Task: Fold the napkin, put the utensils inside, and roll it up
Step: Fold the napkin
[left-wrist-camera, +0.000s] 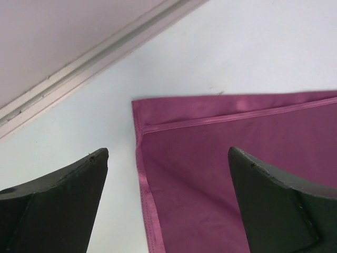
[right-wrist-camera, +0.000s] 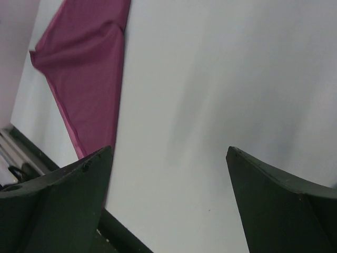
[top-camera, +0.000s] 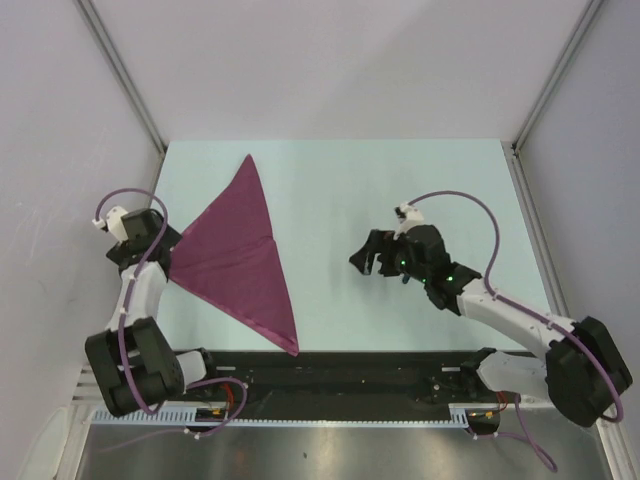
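Observation:
The magenta-purple napkin (top-camera: 243, 262) lies folded into a triangle on the left half of the table, one point to the back, one to the front edge. Its hemmed left corner shows in the left wrist view (left-wrist-camera: 210, 158), and it also shows in the right wrist view (right-wrist-camera: 87, 68). My left gripper (top-camera: 168, 250) is open just above that left corner, empty. My right gripper (top-camera: 366, 262) is open and empty over the table to the right of the napkin. The spoon is mostly hidden under my right gripper.
The pale table (top-camera: 400, 190) is enclosed by grey walls with a metal rail along the left (left-wrist-camera: 89, 58). A black strip (top-camera: 380, 370) runs along the table's front edge, also seen in the right wrist view (right-wrist-camera: 121, 237).

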Available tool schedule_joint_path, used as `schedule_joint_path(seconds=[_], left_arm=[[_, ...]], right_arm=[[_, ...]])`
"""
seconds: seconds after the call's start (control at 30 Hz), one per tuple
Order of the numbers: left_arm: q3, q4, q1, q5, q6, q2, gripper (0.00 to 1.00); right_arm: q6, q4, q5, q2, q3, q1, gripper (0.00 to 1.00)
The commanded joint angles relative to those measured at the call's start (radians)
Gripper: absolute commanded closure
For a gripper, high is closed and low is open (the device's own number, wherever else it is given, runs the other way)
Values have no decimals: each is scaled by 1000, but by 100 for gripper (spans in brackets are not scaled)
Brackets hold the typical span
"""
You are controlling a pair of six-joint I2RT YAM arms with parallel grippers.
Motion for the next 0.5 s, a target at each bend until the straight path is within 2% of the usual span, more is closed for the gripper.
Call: schedule_joint_path(seconds=[0.0,0.13,0.27,0.33,0.47], left_arm=[[47,-17,-56,71,-25,-124,0],[136,-63,-163,247,11,-142,0],[268,-102,-265,363,77,-103,2],[284,-68,-300,375,80,-64,3],[343,-31,-438,385,62,69,5]], right_arm=[[4,51,-26,90,41,126,7],[44,136,-170,234,55,233,17],[120,256,-274,414,72,327,26],[151,334,-291,462,78,361,29],[234,448,-333,561,86,401,33]])
